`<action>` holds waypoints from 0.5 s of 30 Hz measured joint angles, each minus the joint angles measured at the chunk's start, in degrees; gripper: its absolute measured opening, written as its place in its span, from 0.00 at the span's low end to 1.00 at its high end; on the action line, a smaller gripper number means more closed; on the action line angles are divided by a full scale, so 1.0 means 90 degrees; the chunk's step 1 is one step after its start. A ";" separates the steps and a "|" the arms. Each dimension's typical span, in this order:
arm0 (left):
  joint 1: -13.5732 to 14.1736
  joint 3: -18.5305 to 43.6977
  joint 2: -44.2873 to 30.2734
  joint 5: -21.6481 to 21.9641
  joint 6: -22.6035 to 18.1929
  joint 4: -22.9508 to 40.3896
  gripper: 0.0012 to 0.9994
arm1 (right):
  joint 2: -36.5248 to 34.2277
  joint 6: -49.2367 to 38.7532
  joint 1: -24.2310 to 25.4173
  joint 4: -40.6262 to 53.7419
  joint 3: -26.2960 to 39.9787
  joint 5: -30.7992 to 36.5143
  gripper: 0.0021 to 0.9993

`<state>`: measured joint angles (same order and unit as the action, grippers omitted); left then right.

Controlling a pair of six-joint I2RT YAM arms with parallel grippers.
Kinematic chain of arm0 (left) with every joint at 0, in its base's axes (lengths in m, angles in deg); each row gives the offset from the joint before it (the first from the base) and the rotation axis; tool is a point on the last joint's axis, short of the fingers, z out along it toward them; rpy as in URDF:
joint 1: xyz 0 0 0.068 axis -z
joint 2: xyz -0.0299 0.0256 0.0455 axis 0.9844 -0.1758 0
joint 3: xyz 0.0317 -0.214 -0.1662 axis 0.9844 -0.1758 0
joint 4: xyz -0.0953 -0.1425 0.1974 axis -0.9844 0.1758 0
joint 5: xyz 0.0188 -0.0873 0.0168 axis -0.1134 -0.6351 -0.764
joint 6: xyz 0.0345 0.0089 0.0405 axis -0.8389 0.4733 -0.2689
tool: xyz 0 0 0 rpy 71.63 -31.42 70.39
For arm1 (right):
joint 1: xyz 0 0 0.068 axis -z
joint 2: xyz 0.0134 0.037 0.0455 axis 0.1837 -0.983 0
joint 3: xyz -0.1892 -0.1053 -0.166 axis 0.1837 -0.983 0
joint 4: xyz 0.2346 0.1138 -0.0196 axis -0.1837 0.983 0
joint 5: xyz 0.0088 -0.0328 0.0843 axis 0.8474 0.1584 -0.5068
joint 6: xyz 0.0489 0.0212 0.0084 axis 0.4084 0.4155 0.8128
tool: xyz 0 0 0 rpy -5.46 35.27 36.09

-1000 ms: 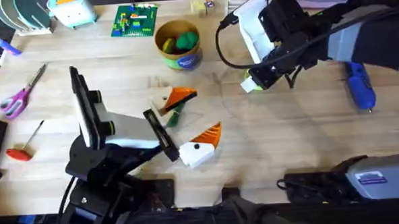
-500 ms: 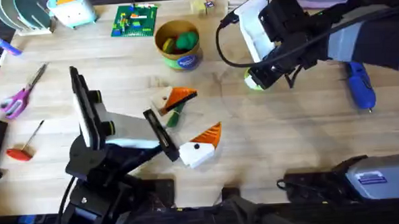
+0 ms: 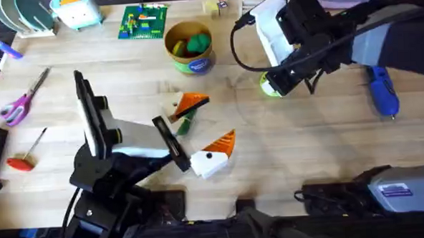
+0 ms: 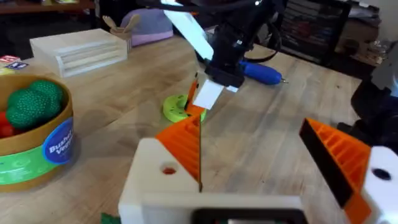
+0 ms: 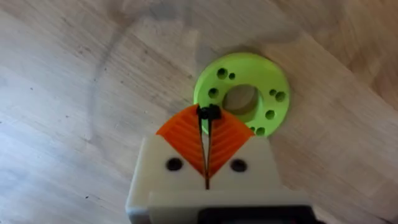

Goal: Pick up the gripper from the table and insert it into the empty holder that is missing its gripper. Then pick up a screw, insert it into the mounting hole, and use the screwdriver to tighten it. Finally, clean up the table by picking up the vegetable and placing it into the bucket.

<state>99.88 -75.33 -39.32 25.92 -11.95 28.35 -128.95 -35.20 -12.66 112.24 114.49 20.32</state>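
Right gripper [image 5: 206, 118] hangs over the lime-green disc [image 5: 242, 93], its orange pads pressed together on a small black screw [image 5: 208, 112]. Left gripper [image 3: 198, 137], fingers spread wide, brackets the vegetable [image 3: 185, 123] on the table [image 3: 306, 151]; the bucket [image 3: 189, 47] and blue screwdriver [image 3: 383, 91] stand well apart.
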 joint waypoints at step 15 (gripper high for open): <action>0.0000 0.0000 -0.0002 0.0002 -0.0002 0.0000 0.99 | 0.2041 0.0053 -0.0198 0.0721 0.1123 -0.0128 0.00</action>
<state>99.88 -75.33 -39.34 25.93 -11.96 28.35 -110.58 -34.71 -14.44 118.73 124.59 19.16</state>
